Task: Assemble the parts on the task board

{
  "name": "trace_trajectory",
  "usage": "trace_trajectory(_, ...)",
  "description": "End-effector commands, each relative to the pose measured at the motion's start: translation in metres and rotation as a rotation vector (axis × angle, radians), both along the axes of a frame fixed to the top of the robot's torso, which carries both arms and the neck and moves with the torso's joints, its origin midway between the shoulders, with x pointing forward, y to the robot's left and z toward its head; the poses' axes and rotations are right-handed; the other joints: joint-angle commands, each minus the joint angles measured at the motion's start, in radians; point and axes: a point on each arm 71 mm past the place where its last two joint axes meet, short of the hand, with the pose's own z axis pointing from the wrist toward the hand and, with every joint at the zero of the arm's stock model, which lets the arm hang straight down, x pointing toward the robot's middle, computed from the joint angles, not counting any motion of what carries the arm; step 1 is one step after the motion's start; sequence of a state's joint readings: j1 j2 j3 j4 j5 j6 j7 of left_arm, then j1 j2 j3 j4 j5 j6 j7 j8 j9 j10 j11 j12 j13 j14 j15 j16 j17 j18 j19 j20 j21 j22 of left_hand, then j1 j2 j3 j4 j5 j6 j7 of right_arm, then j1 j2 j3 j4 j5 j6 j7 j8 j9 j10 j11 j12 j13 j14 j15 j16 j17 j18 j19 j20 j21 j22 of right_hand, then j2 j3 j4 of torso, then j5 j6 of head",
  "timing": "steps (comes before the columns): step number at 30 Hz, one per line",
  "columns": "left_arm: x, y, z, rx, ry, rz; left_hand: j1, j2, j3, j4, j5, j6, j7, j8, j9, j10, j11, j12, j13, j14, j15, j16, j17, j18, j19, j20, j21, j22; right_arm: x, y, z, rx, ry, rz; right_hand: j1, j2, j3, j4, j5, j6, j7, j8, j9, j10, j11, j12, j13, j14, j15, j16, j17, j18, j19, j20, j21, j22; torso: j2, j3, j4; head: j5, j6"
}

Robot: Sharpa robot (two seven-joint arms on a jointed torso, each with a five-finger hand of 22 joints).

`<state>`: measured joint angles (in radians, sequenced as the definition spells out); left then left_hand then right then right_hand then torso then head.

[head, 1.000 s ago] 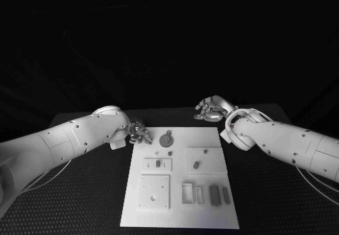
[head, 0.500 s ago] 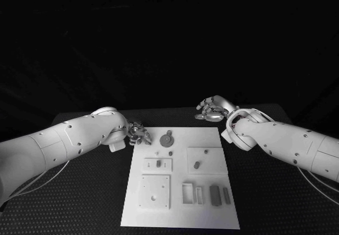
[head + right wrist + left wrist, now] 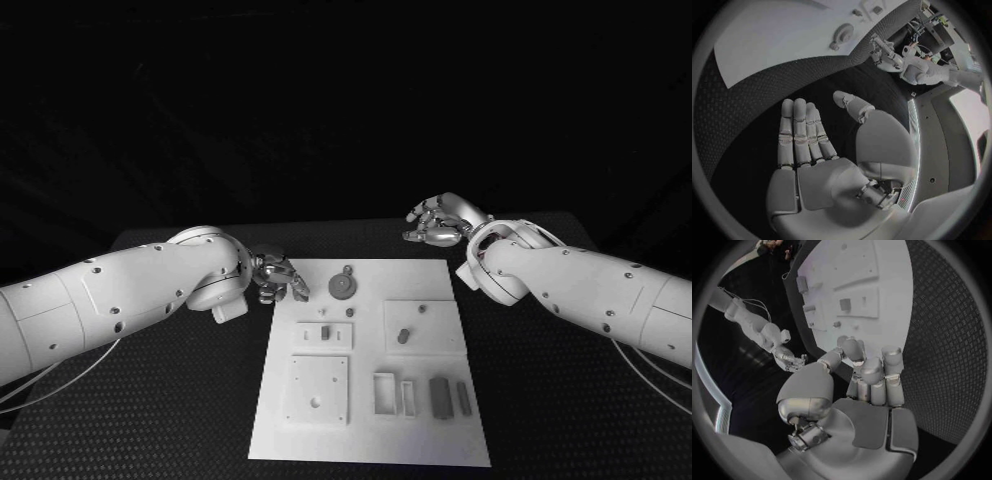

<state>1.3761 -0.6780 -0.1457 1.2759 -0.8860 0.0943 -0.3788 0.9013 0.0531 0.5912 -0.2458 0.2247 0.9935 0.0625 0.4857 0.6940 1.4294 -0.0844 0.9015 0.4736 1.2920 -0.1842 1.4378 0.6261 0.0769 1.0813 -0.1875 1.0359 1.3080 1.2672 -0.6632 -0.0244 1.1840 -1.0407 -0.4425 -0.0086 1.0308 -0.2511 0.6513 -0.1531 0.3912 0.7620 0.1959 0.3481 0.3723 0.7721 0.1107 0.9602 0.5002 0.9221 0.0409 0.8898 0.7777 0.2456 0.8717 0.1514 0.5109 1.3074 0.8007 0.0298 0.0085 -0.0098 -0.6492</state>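
A flat white rectangular task board (image 3: 371,400) lies lengthwise in the middle of the black textured tabletop (image 3: 173,400), between the two white arms. Small grey parts sit on it: a round disc-shaped piece with a short tab (image 3: 342,284) near the far edge, a small dark upright block (image 3: 326,333) on a raised oblong plate at the left of the middle, a little knob-like piece (image 3: 405,335) on the square plate to its right, and a dark slim bar (image 3: 437,395) beside an open rectangular frame (image 3: 384,394) near the close right corner. A larger square plate with a small hole (image 3: 316,390) takes up the near left part.

The left silver hand (image 3: 277,277) is at the board's far left corner, just beside the round disc piece; from the wrist camera its fingers (image 3: 872,374) are curled inward over the board's edge, with nothing between them. Whether the fingertips touch the board cannot be told.

The right silver hand (image 3: 437,222) is beyond the board's far right corner, over the dark tabletop and apart from the board. In its own wrist view the hand (image 3: 826,150) lies flat and spread, fingers (image 3: 798,131) stretched straight side by side and the thumb out to the side, holding nothing.
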Motion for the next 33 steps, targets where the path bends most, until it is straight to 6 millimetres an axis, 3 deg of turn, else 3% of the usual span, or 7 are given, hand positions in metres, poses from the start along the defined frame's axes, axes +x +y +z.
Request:
trace_trajectory(1, -0.004, -0.003, 0.002, -0.018, -0.041, 0.01, 0.001, -0.018, 0.027, -0.022, 0.034, 0.053, -0.042, 0.021, 0.026, 0.006, -0.006, 0.012, -0.005, 0.002, -0.011, 0.009, 0.0, 0.013, 0.007, -0.078, 0.006, 0.014, 0.0, 0.002, -0.001, 0.002, 0.002, 0.016, -0.005, -0.001, -0.005, 0.001, 0.004, -0.005, 0.013, 0.004, -0.001, -0.006, 0.0, 0.003, -0.002, -0.005, -0.004, 0.002, -0.002, 0.016, 0.003, 0.002, -0.007, 0.022, -0.002, -0.002, 0.0058, -0.004, -0.003)
trace_trajectory(5, -0.011, -0.003, 0.0, -0.002, -0.066, 0.003, 0.002, -0.035, 0.029, -0.025, 0.081, 0.065, -0.045, 0.023, 0.027, 0.008, -0.009, 0.025, -0.014, 0.003, -0.013, 0.015, 0.002, 0.012, 0.008, -0.079, 0.008, 0.014, -0.001, 0.001, -0.001, 0.002, 0.003, 0.016, -0.005, -0.001, -0.005, 0.0, 0.004, -0.005, 0.013, 0.004, -0.002, -0.007, 0.0, 0.003, -0.003, -0.006, -0.003, 0.001, -0.002, 0.016, 0.002, 0.002, -0.008, 0.022, -0.002, -0.0018, 0.0049, -0.002, -0.006)
trace_trajectory(6, -0.012, -0.003, 0.0, 0.002, -0.075, 0.004, 0.01, -0.054, 0.033, -0.032, 0.116, 0.074, -0.048, 0.025, 0.027, 0.009, -0.011, 0.032, -0.018, 0.005, -0.014, 0.02, 0.003, 0.013, 0.008, -0.08, 0.01, 0.015, -0.001, 0.001, -0.001, 0.002, 0.004, 0.015, -0.005, -0.001, -0.005, 0.0, 0.004, -0.006, 0.013, 0.004, -0.002, -0.007, 0.0, 0.003, -0.003, -0.007, -0.003, 0.001, -0.002, 0.016, 0.002, 0.002, -0.008, 0.022, -0.002, -0.0013, 0.0041, -0.002, -0.006)
trace_trajectory(9, -0.016, -0.004, -0.003, 0.015, -0.07, -0.014, 0.028, -0.097, 0.034, -0.033, 0.163, 0.124, -0.063, 0.035, 0.029, 0.005, -0.025, 0.052, -0.02, 0.002, -0.021, 0.019, 0.0, 0.012, 0.013, -0.08, 0.013, 0.013, -0.001, 0.0, -0.001, 0.002, 0.005, 0.014, -0.005, -0.001, -0.005, 0.0, 0.004, -0.006, 0.013, 0.003, -0.002, -0.008, 0.001, 0.003, -0.003, -0.007, -0.003, 0.001, -0.003, 0.016, 0.001, 0.002, -0.008, 0.022, -0.003, -0.0011, 0.0058, -0.003, -0.008)
trace_trajectory(21, -0.031, -0.01, -0.02, 0.083, -0.062, -0.043, 0.034, -0.104, 0.028, -0.024, 0.199, 0.151, -0.068, 0.017, 0.034, -0.008, -0.03, 0.071, -0.021, 0.003, -0.027, 0.019, -0.006, 0.01, 0.013, -0.08, 0.011, 0.011, -0.002, 0.001, -0.002, 0.0, 0.006, 0.017, -0.006, 0.0, -0.005, 0.001, 0.005, -0.007, 0.014, 0.003, -0.002, -0.009, 0.001, 0.003, -0.005, -0.008, -0.002, 0.0, -0.003, 0.016, 0.0, 0.002, -0.01, 0.022, -0.003, -0.0004, 0.0052, -0.002, -0.014)
trace_trajectory(33, -0.036, -0.017, -0.03, 0.106, -0.061, -0.061, 0.032, -0.102, 0.026, -0.021, 0.21, 0.156, -0.069, 0.014, 0.037, -0.009, -0.032, 0.076, -0.022, 0.003, -0.028, 0.021, -0.007, 0.01, 0.014, -0.08, 0.012, 0.011, -0.002, 0.002, -0.003, 0.001, 0.008, 0.02, -0.006, 0.001, -0.006, 0.002, 0.006, -0.008, 0.014, 0.003, -0.003, -0.01, 0.001, 0.003, -0.006, -0.009, -0.002, 0.0, -0.004, 0.016, 0.0, 0.003, -0.011, 0.022, -0.001, -0.0013, 0.0043, -0.002, -0.018)
